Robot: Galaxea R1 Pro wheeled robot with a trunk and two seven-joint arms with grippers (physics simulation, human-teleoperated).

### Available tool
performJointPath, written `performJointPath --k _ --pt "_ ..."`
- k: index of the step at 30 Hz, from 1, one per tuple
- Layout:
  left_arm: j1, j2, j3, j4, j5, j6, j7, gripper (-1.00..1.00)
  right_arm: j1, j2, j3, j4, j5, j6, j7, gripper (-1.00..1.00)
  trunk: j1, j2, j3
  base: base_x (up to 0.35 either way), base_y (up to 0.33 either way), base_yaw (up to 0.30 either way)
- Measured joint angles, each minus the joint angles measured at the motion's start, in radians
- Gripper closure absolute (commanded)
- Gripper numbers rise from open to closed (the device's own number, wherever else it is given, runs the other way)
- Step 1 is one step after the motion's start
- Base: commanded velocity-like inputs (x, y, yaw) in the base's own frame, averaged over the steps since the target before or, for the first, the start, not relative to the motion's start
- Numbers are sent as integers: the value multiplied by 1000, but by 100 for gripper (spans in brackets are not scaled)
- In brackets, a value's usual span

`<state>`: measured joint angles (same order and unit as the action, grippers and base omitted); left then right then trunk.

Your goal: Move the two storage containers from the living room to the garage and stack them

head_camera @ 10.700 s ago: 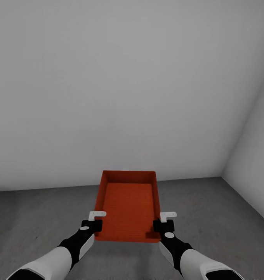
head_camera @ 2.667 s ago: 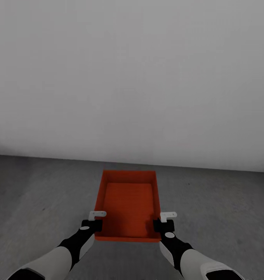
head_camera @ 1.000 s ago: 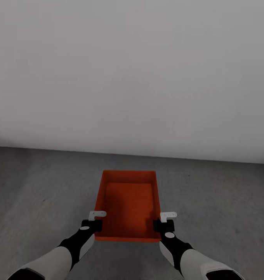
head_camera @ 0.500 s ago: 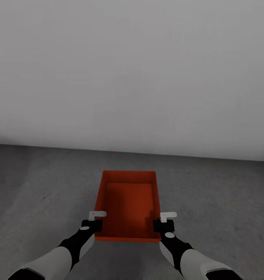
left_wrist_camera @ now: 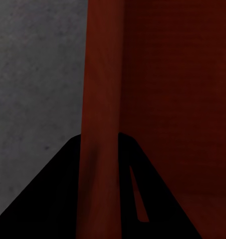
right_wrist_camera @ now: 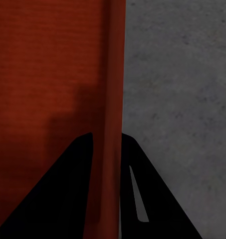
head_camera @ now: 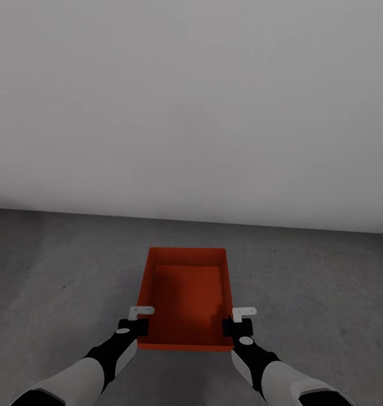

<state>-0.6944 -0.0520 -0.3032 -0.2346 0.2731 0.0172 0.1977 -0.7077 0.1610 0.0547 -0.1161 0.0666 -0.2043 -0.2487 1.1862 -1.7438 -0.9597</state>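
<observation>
My head camera looks forward and down over both my arms at the bin (head_camera: 187, 296), the floor (head_camera: 56, 270) and the wall (head_camera: 191, 101) beyond. My left wrist camera sits close behind my left gripper (left_wrist_camera: 100, 149), looking along its fingers, which straddle the bin's (left_wrist_camera: 157, 74) side wall, floor (left_wrist_camera: 33, 74) on the outer side. My right wrist camera sits equally close behind my right gripper (right_wrist_camera: 107, 147), with the bin (right_wrist_camera: 43, 64) inward and floor (right_wrist_camera: 182, 74) outward. All three views share the bin walls at my grippers and the adjacent floor.
</observation>
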Motion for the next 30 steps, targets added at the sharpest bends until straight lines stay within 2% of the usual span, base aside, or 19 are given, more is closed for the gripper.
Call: performJointPath --k 13,21,30 --pt "0 0 0 0 0 0 0 100 0 0 0 1 0 0 0 100 0 0 0 0 0 -2" --pt "0 4 -7 -1 6 0 -1 100 0 3 0 0 1 -1 -5 100 0 0 0 0 0 -120" --pt "0 3 -6 0 5 0 -1 100 0 3 0 1 0 0 -4 100 0 0 -1 0 0 -2"
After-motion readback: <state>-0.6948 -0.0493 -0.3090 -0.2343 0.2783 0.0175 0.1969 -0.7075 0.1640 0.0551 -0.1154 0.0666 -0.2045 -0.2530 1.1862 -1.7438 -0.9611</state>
